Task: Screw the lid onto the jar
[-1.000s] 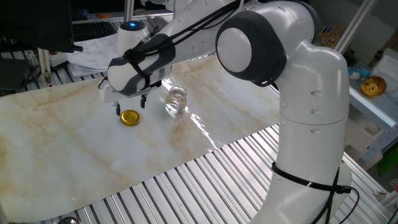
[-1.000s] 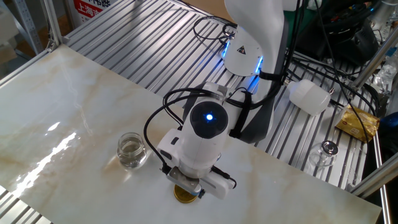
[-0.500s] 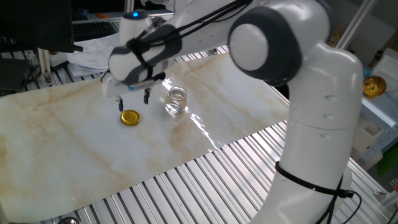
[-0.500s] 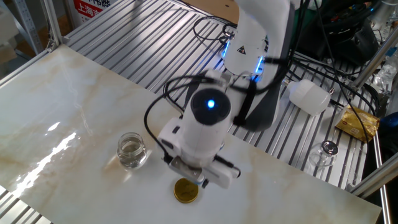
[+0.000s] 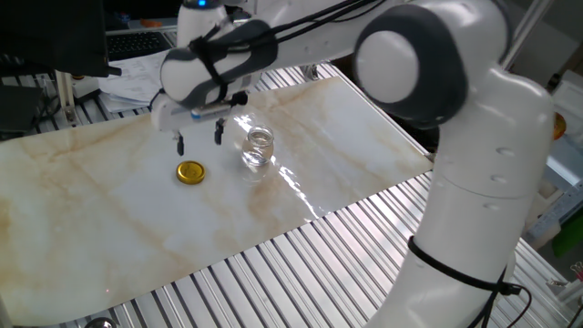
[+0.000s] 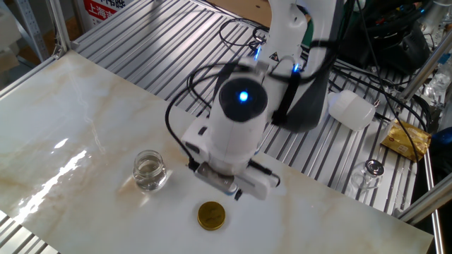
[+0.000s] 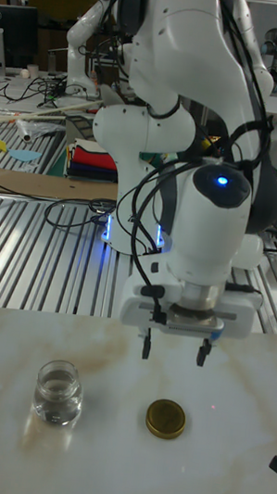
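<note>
My gripper (image 7: 174, 348) hangs in the air above the marble table (image 7: 2, 465), pointing straight down, its two dark fingers (image 7: 146, 343) spread well apart with nothing between them. In one fixed view it (image 5: 199, 138) sits in the upper left of the frame, and in the other fixed view it (image 6: 226, 189) is near the centre, largely hidden under my own wrist housing.

Just below it in the tall fixed view, slightly right of centre, the lid (image 7: 165, 419) lies flat on the tabletop, gold face up, its short axis vertical. It is clear of my fingertips, not touching them. One fixed view shows the lid (image 5: 190, 172) below and between my fingers; the other shows it (image 6: 211, 215) in the lower middle of the frame.

The jar (image 7: 58, 392) stands upright to the left of the lid in the tall view, mouth open to the top, apart from the lid. It (image 5: 259, 148) appears right of the lid in one fixed view and at lower left (image 6: 150, 171) in the other.
</note>
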{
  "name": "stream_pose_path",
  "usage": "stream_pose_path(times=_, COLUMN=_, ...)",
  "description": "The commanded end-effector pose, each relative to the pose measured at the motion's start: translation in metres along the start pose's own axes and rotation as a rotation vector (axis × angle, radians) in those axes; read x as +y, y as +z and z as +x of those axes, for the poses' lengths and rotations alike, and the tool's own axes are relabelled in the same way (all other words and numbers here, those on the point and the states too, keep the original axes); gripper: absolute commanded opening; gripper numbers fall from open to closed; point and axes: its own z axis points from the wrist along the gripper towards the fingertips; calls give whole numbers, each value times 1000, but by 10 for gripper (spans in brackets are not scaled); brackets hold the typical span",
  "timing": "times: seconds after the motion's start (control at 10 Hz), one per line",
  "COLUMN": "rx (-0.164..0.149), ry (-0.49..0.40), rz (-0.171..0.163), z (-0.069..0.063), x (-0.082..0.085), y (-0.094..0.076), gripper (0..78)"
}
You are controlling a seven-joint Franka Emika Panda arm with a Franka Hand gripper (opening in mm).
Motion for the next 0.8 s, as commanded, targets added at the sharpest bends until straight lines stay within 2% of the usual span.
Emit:
stream_pose_path(times=0.1, rx=13, ry=-5, rz=-5, z=5, x=-1, y=-6, gripper=774)
stream_pose_path(times=0.8, rx=4, ry=-30, rz=-14, z=2, x=2, y=4, gripper=774)
